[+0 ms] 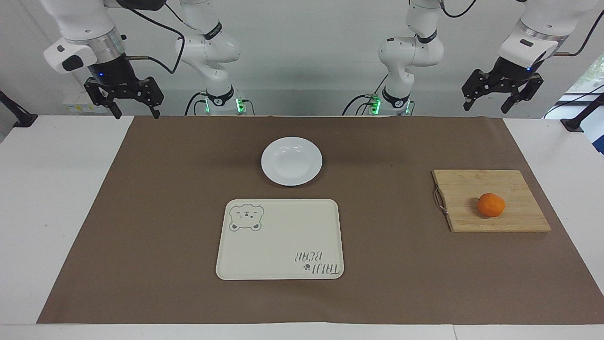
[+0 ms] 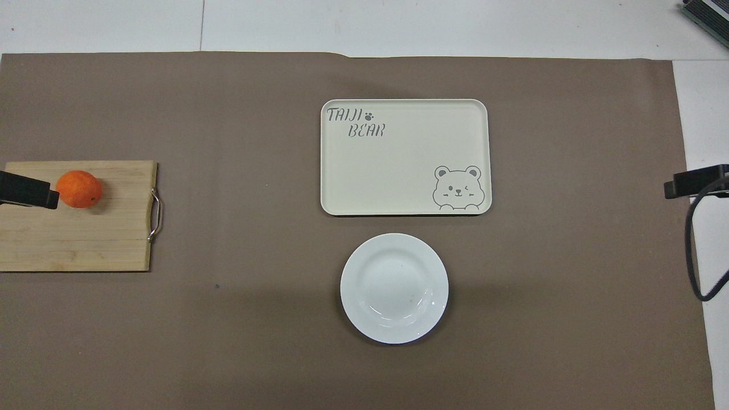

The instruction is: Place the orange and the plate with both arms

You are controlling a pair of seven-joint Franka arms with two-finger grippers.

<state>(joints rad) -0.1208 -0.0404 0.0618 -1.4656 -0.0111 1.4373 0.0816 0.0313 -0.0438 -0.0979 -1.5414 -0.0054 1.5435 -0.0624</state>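
The orange lies on a wooden cutting board toward the left arm's end of the table; it also shows in the overhead view. The white plate sits empty on the brown mat, nearer to the robots than the cream bear tray. My left gripper hangs open and empty high over the cutting board's end of the mat. Its tip shows beside the orange in the overhead view. My right gripper hangs open and empty over the other end and waits.
The cutting board has a metal handle on the side toward the tray. The brown mat covers most of the white table. The right gripper's tip and a black cable show at the overhead view's edge.
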